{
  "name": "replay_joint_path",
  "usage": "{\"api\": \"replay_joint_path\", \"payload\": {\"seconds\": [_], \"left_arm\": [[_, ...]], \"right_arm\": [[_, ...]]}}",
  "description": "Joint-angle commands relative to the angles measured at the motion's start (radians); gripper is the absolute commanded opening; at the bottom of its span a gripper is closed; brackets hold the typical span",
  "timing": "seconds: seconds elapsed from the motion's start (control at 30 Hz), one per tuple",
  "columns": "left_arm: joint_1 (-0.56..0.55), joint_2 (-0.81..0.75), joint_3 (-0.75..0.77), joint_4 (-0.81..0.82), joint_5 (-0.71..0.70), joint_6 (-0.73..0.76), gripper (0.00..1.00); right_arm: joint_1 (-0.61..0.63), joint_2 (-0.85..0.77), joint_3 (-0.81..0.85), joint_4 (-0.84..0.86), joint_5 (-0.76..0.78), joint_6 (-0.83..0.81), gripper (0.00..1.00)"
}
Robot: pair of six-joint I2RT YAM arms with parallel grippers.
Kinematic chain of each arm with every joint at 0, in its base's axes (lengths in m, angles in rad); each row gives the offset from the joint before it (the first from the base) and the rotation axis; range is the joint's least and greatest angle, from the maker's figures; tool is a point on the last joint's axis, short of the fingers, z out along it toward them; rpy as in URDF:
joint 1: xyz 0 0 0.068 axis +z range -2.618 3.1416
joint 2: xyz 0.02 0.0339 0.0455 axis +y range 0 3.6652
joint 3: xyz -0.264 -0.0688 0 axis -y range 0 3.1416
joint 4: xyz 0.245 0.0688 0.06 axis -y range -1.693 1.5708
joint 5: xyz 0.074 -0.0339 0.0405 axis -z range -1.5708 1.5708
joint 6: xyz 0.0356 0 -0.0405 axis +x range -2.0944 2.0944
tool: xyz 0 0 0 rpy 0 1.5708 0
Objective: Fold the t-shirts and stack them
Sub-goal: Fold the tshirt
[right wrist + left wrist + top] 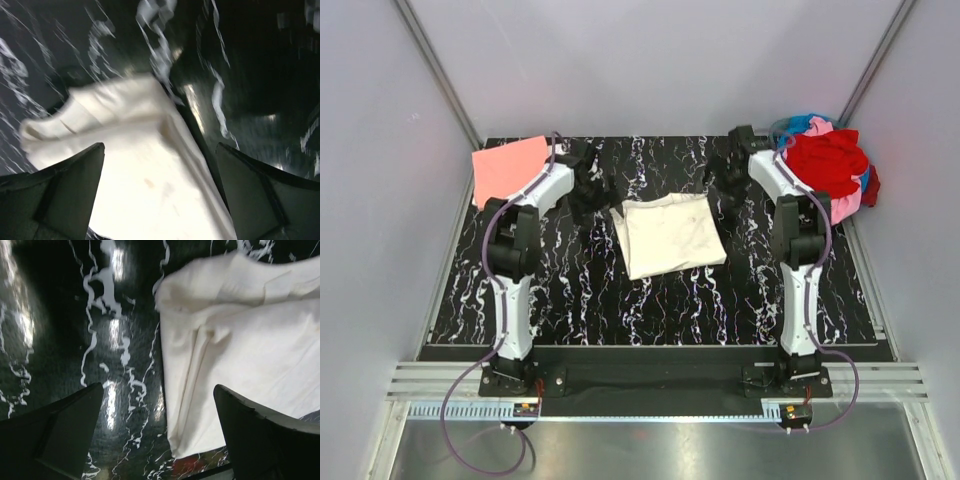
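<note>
**Top view, left to right.** A folded salmon-pink t-shirt [508, 165] is lying at the 10 o'clock corner of the black marbled table [580, 295]. The left gripper [588, 195] is standing near the 10 o'clock corner of the folded cream t-shirt [670, 232], which is lying at the table's centre. The right gripper [725, 185] is standing near the shirt's 1 o'clock corner. A heap of red, pink and blue t-shirts [830, 165] is sitting at 2 o'clock.

**Left wrist view.** The jaws are standing spread and gripping nothing. The cream cloth is filling 12 to 4 o'clock, its edge running down between the fingers [65, 430].

**Right wrist view.** The jaws are likewise standing spread and empty, with the cloth lying between them.
</note>
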Motion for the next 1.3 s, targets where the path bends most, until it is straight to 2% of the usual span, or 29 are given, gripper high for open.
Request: {"api": "replay_joint_path", "payload": {"seconds": [0.0, 0.03, 0.17, 0.23, 0.37, 0.5, 0.63, 0.77, 0.87, 1.03, 1.07, 1.1, 1.2, 1.23, 1.27], "left_arm": [[-0.014, -0.214, -0.101, 0.110, 0.039, 0.005, 0.99], [-0.015, -0.240, -0.178, 0.140, 0.038, -0.002, 0.99], [-0.022, -0.323, -0.292, 0.233, 0.013, -0.002, 0.99], [-0.022, -0.322, -0.330, 0.264, 0.016, 0.005, 0.97], [-0.025, -0.274, -0.358, 0.316, 0.030, 0.015, 0.96], [-0.025, -0.236, -0.380, 0.426, 0.062, 0.008, 0.96], [-0.026, -0.174, -0.357, 0.470, 0.079, 0.026, 0.95], [-0.029, -0.127, -0.340, 0.483, 0.082, 0.023, 0.95], [-0.052, -0.104, -0.349, 0.512, 0.073, 0.015, 0.95], [-0.107, -0.056, -0.347, 0.537, 0.047, -0.005, 0.87], [-0.112, -0.049, -0.347, 0.542, 0.044, -0.006, 0.82], [-0.115, -0.039, -0.347, 0.548, 0.047, -0.015, 0.67], [-0.120, -0.027, -0.341, 0.557, 0.042, -0.026, 0.31], [-0.118, -0.029, -0.337, 0.546, 0.041, -0.025, 0.08], [-0.120, -0.032, -0.314, 0.530, 0.042, -0.025, 0.00]], "right_arm": [[0.017, -0.329, -0.295, 0.219, -0.060, -0.001, 1.00], [0.016, -0.352, -0.333, 0.256, -0.074, 0.004, 1.00], [0.016, -0.415, -0.453, 0.284, -0.111, 0.009, 1.00], [0.016, -0.476, -0.572, 0.354, -0.114, 0.012, 1.00], [0.016, -0.567, -0.764, 0.410, -0.103, 0.016, 1.00], [0.017, -0.720, -0.956, 0.552, -0.189, 0.047, 1.00], [0.020, -0.842, -1.140, 0.609, -0.212, 0.026, 1.00], [0.019, -0.935, -1.241, 0.643, -0.223, 0.018, 1.00], [0.019, -0.981, -1.335, 0.732, -0.261, 0.055, 1.00], [0.019, -1.017, -1.458, 0.870, -0.277, 0.090, 1.00], [0.019, -1.014, -1.468, 0.876, -0.274, 0.089, 1.00], [0.019, -1.012, -1.482, 0.905, -0.275, 0.092, 1.00], [0.019, -1.017, -1.513, 0.941, -0.278, 0.104, 1.00], [0.019, -1.014, -1.515, 0.942, -0.275, 0.104, 1.00], [0.017, -1.001, -1.515, 0.942, -0.275, 0.105, 1.00]]}}
